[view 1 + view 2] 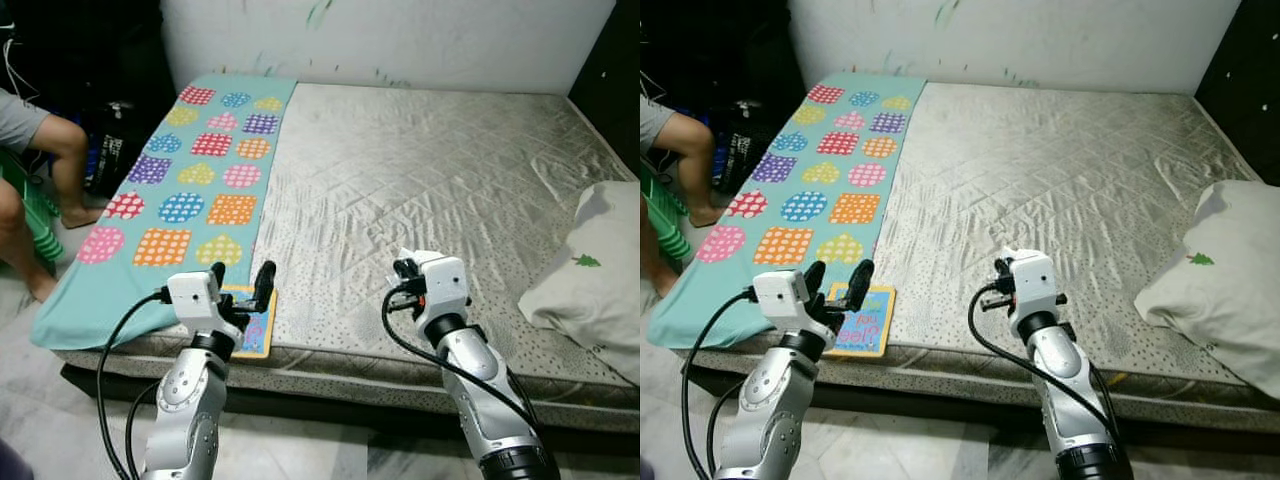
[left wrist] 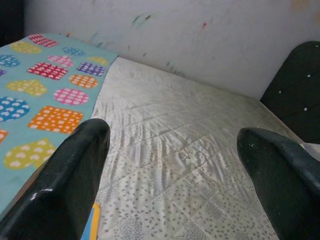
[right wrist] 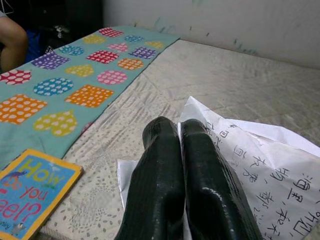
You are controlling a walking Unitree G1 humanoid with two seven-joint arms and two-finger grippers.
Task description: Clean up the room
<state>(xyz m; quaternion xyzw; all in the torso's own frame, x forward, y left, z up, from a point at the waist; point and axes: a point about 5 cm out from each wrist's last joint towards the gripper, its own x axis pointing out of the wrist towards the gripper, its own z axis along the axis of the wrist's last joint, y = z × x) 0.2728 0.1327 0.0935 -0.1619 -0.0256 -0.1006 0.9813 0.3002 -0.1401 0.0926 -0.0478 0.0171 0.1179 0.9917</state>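
a bare quilted mattress [image 1: 430, 180] is set against a marked white wall [image 1: 400, 40], with tiled floor below its near edge. a turquoise sheet [image 1: 195, 170] printed with dotted shapes is laid along the mattress's left edge and hangs over the near left corner. a white pillow [image 1: 590, 270] is rested at the right edge. a seated person's leg [image 1: 60, 160] is seen beside the left edge.

a picture book [image 1: 862, 320] lies flat at the near edge, just beside the sheet. a handwritten sheet of paper [image 3: 250, 150] is clamped between the closed fingers of the right gripper [image 3: 187, 170], held above the near edge, right of the book.

the left gripper [image 1: 242, 290] is held over the book with its fingers [image 2: 70, 170] spread wide and nothing between them.

the step in hand is judged to be collection of loose items from the mattress. the next move calls for the left gripper to be lowered onto the book's edge and closed, with the paper retained.
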